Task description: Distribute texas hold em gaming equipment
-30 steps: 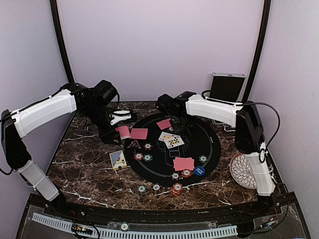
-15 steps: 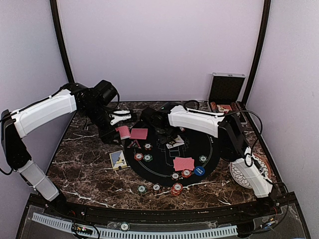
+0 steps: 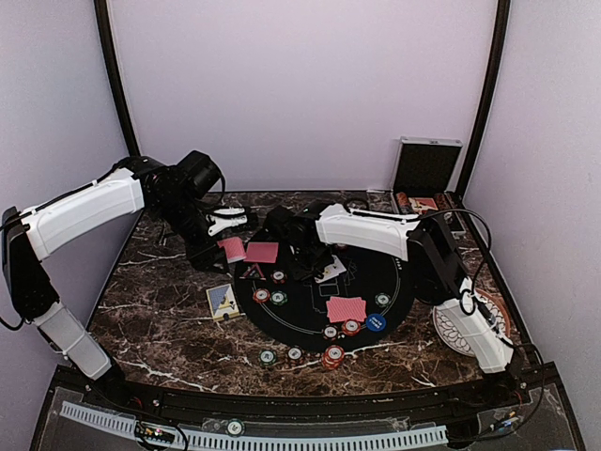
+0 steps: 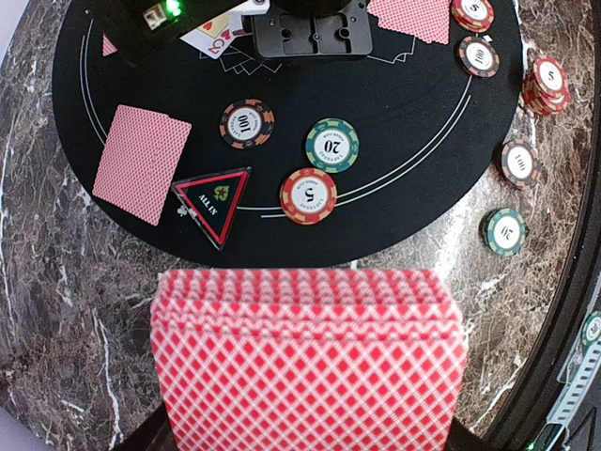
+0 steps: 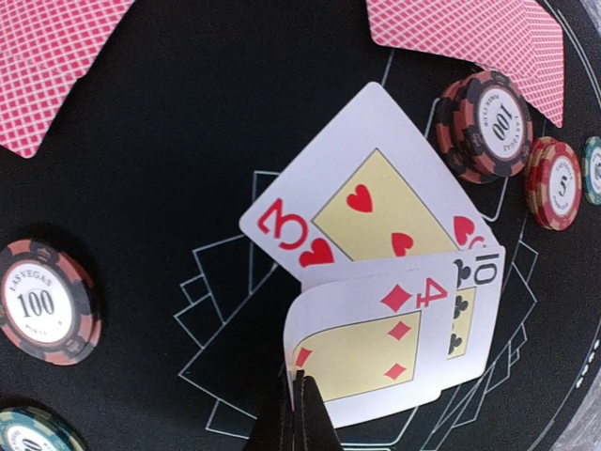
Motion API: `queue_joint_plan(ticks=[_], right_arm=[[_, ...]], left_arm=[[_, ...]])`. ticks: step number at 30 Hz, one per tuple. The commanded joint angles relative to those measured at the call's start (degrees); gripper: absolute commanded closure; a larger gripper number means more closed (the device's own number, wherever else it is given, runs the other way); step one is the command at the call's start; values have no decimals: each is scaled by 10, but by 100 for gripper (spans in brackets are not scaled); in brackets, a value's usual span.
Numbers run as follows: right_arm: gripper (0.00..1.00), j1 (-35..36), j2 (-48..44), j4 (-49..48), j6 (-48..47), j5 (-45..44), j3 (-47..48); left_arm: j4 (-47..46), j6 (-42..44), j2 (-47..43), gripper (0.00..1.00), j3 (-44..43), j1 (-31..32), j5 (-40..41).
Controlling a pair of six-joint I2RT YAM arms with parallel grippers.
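Observation:
My left gripper [image 3: 223, 246] is shut on a deck of red-backed cards [image 4: 308, 362], held above the marble at the left edge of the black mat [image 3: 399, 272]. My right gripper [image 5: 302, 418] is shut on a corner of the face-up four of diamonds [image 5: 376, 338], which overlaps the three of hearts [image 5: 362, 202] and the ten of clubs [image 5: 470, 301] at the mat's middle. A triangular all-in marker [image 4: 214, 201], a 100 chip [image 4: 246, 123], a green 20 chip [image 4: 331, 145] and a red 5 chip [image 4: 308, 195] lie nearby. A blue button [image 3: 376, 322] lies front right.
Red-backed cards lie face down on the mat [image 3: 262, 252] [image 3: 346, 308]. A red chip stack [image 3: 333, 356] and loose chips [image 3: 269, 356] sit near the front. A boxed card [image 3: 222, 301] lies left. A white plate [image 3: 458, 321] is right, a silver case [image 3: 427, 164] back right.
My right arm swung left from the far side of the mat to its middle and is now down on the face-up cards, gripping the four of diamonds. The left arm has not moved.

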State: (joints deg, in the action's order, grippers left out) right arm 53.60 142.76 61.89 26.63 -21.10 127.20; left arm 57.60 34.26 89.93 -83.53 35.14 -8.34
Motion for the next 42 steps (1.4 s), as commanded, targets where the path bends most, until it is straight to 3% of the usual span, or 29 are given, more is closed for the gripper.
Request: queue_joint_plan(ticks=[1, 7, 14, 21, 27, 31, 32, 35, 38, 40, 42], right_arm=[[100, 5, -24, -32, 15, 58, -15], [99, 5, -30, -51, 22, 92, -39], [81, 5, -40, -68, 31, 134, -52], [70, 5, -66, -85, 38, 158, -67], [47, -1, -115, -104, 42, 169, -82], [12, -9, -163, -131, 43, 175, -107], [4, -13, -179, -146, 45, 178, -122], [2, -26, -231, -203, 65, 204, -173], [1, -68, -305, -367, 123, 343, -322], [1, -105, -355, -540, 209, 450, -451], [1, -119, -376, -595, 237, 477, -493]], left_arm=[[15, 0, -16, 100, -16, -4, -9], [13, -1, -17, 100, -15, -3, -9], [15, 0, -18, 100, -16, -3, -9], [15, -1, -18, 100, -16, -3, -10], [15, -1, -20, 100, -17, -3, -12], [16, -2, -20, 100, -18, -3, -12], [16, -2, -20, 100, -18, -3, -12], [14, -2, -20, 100, -19, -3, -12], [12, -2, -21, 100, -19, -3, -10], [10, -2, -22, 100, -19, -4, -10], [9, -2, -23, 100, -19, -3, -11]])
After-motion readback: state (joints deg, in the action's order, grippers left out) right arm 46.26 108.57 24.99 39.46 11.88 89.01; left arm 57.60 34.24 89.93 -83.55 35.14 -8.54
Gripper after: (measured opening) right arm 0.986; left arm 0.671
